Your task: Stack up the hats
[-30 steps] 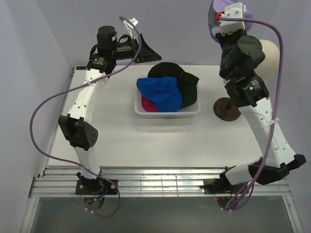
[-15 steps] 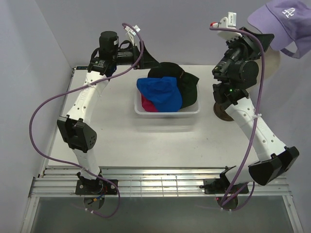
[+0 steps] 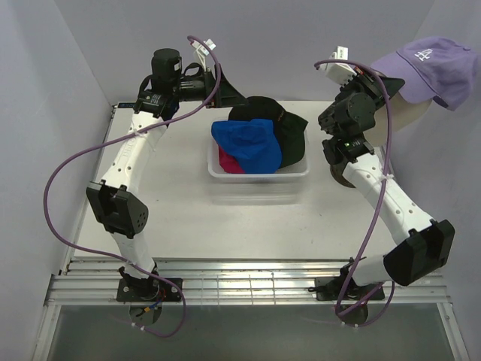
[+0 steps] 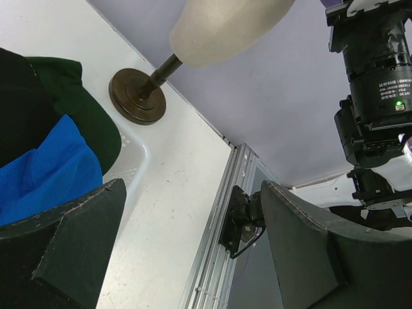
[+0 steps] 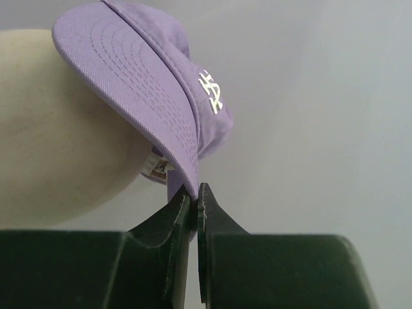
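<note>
The lavender cap with a white logo sits tilted over the cream mannequin head. My right gripper is shut on its brim; in the right wrist view the jaws pinch the brim's edge, and the cap partly covers the head. The bright blue cap lies on top of the black cap with a dark green brim and the magenta cap in the white basket. My left gripper is open and empty, raised behind the basket's left side.
The head's brown stand base is right of the basket, partly behind my right arm; it also shows in the left wrist view. That view shows the blue cap, the black cap and the table's metal front rail.
My right arm has swung the lavender cap right and down from high above, onto the mannequin head. The left arm has barely moved.
</note>
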`<control>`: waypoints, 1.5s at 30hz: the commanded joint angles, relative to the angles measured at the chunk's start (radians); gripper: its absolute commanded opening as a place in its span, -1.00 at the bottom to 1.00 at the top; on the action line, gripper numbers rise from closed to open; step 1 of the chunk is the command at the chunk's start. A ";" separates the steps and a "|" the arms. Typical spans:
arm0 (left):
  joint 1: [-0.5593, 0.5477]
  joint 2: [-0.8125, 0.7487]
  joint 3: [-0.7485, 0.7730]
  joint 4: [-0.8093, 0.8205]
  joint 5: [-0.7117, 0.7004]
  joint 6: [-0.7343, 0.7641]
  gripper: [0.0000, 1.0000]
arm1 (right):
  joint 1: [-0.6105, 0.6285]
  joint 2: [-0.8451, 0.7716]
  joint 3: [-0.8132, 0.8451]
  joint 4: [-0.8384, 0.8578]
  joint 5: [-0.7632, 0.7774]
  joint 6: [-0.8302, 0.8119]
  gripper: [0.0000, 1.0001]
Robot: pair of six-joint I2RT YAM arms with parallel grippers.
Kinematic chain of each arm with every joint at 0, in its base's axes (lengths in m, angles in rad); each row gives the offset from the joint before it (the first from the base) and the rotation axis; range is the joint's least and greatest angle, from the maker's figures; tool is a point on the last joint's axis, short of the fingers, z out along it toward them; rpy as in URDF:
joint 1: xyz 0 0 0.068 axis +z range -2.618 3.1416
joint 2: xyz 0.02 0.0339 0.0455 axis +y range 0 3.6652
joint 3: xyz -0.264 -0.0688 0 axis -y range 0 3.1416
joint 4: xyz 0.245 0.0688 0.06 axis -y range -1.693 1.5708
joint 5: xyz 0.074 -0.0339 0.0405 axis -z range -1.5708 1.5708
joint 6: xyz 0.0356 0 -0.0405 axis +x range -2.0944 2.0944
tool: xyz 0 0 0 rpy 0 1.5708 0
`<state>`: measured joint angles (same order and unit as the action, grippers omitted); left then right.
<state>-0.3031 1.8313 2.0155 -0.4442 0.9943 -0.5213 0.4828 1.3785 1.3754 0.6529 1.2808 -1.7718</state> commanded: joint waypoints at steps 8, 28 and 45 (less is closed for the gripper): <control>-0.002 -0.063 -0.011 0.015 0.017 0.006 0.92 | 0.053 0.117 0.198 0.091 -0.017 0.012 -0.85; -0.001 -0.069 -0.029 0.016 0.026 0.017 0.92 | 0.166 -0.015 -0.059 0.086 0.156 -0.015 -0.85; 0.004 -0.075 -0.067 0.030 0.040 0.012 0.91 | 0.195 0.053 -0.127 0.085 0.190 0.006 -0.85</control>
<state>-0.3031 1.8210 1.9648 -0.4320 1.0111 -0.5194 0.6617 1.4322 1.2144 0.6903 1.4612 -1.7824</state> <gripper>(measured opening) 0.957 0.088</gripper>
